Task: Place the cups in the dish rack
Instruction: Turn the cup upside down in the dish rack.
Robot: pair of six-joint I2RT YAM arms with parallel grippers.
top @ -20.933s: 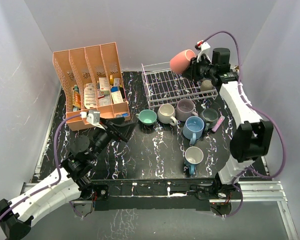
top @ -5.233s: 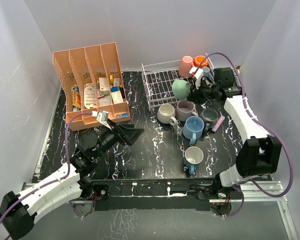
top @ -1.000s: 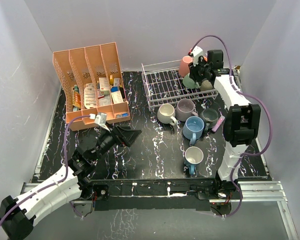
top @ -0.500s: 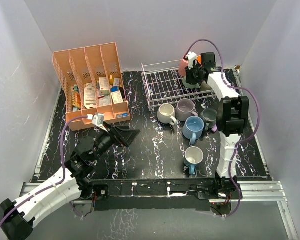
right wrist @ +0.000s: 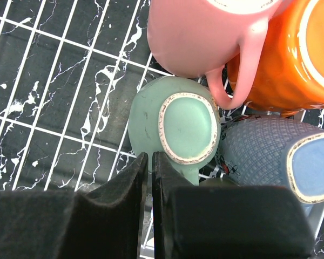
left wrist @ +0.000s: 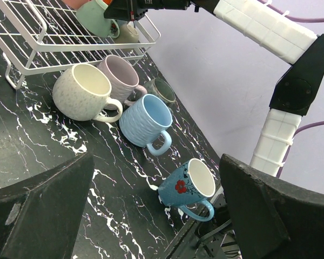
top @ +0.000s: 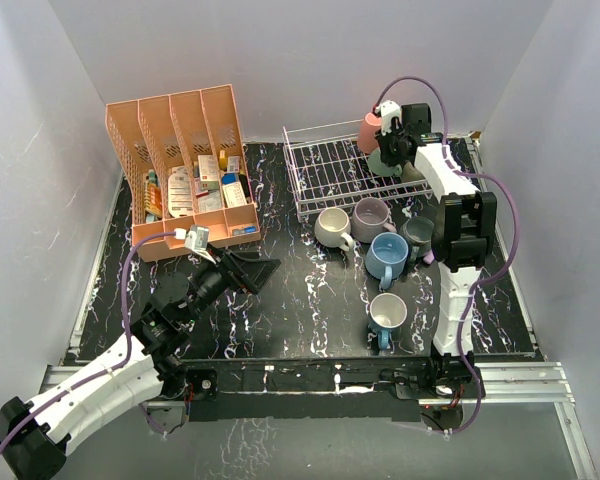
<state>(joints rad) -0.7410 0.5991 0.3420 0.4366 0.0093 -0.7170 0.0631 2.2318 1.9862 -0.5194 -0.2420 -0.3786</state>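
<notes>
The white wire dish rack [top: 325, 175] stands at the back. At its right end are a pink mug [top: 368, 130], an upside-down teal mug [top: 382, 162] and an olive mug [top: 412, 172]. The right wrist view shows the teal mug [right wrist: 173, 129] base up beside the pink mug [right wrist: 200, 32], an orange mug [right wrist: 291, 59] and a blue-grey mug [right wrist: 275, 156]. My right gripper [right wrist: 150, 156] is shut to a thin slit at the teal mug's near side, with nothing between its jaws. My left gripper [left wrist: 156, 162] is open and empty. Cream [top: 332, 227], lilac [top: 372, 213], light blue [top: 388, 255], dark grey [top: 418, 233] and floral blue [top: 387, 315] mugs stand on the table.
A salmon-pink slotted organizer [top: 180, 170] full of small boxes stands at the back left. A small pink stick [top: 438, 247] lies right of the dark grey mug. My left gripper [top: 258, 270] hovers over the black marbled table left of the mugs.
The pink and then the teal mug went into the rack. Over the last second my right gripper shifted slightly left at the teal mug. The left arm barely moved.
</notes>
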